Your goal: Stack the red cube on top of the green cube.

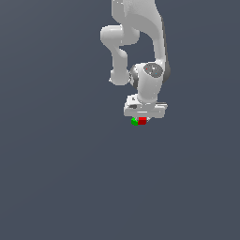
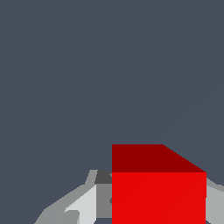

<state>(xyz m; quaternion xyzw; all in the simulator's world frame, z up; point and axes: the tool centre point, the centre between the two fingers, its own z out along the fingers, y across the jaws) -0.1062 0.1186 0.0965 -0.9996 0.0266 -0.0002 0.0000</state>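
Between the fingers of the claw (image 1: 142, 120) sits the red cube (image 1: 142, 121), clamped; the green cube (image 1: 134, 121) lies touching it, just beside the claw.

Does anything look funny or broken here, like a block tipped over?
Nothing looks broken or spilled. The red cube sits straight between the fingers of the claw, and the green cube peeks out right beside it. Whether the two touch is too small to tell.
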